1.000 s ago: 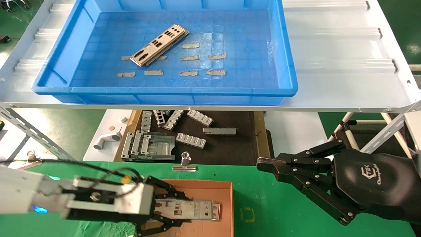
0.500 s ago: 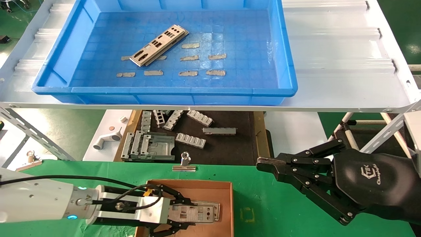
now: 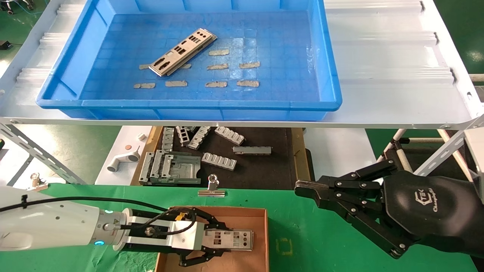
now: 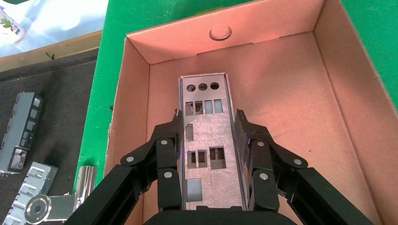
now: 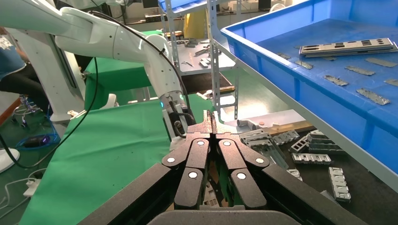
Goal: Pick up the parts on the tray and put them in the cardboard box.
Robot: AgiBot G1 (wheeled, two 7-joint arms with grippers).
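Note:
One silver punched part (image 3: 183, 51) lies aslant on the floor of the blue tray (image 3: 189, 104), up on the shelf; the right wrist view also shows this part (image 5: 347, 47). A second part (image 3: 236, 240) is low inside the cardboard box (image 3: 266, 234), lengthwise, with my left gripper (image 3: 221, 240) shut on its long edges. From the left wrist, the fingers (image 4: 170, 140) flank that part (image 4: 206, 126) above the box floor (image 4: 281, 93). My right gripper (image 3: 298, 187) hangs shut and empty over the green table, right of the box.
Below the shelf a black mat (image 3: 264, 170) carries grey ribbed pieces (image 3: 219, 160). A binder clip (image 3: 212, 189) lies just behind the box. The white shelf panel (image 3: 393, 75) overhangs the table's back, with slanted struts (image 3: 34, 151) at both sides.
My left gripper has carried the part rightward and lower into the box, with the arm swinging round behind it. The right arm has not moved.

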